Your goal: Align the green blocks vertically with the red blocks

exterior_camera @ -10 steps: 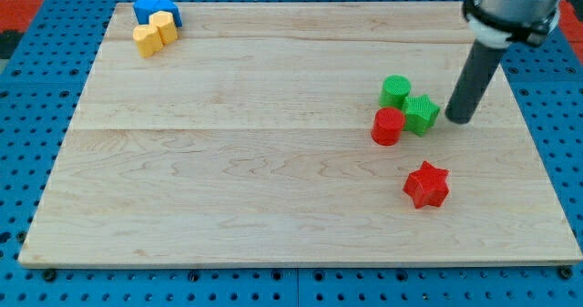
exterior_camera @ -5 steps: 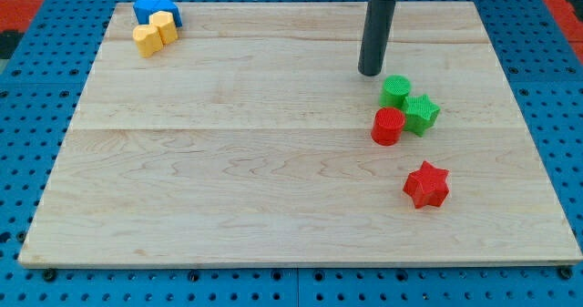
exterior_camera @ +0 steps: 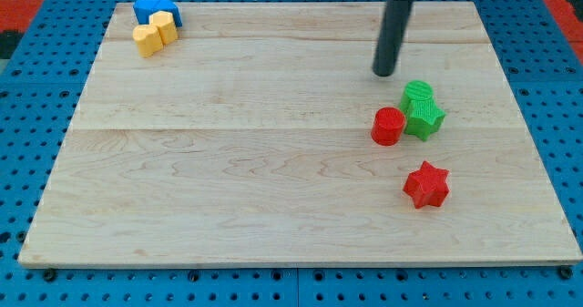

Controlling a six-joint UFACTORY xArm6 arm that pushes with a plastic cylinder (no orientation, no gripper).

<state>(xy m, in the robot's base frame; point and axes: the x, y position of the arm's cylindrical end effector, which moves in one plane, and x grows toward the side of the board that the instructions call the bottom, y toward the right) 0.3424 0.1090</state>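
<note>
A green cylinder and a green star sit touching at the board's right, the cylinder above the star. A red cylinder stands just left of the green star. A red star lies below them, apart. My tip rests on the board up and to the left of the green cylinder, a small gap away.
Two blue blocks and two yellow blocks cluster at the top left corner of the wooden board. The blue pegboard surrounds the board.
My tip swung from right of the green star to above the green cylinder, then slid right. The green cylinder shifted right and down; the green star moved slightly right.
</note>
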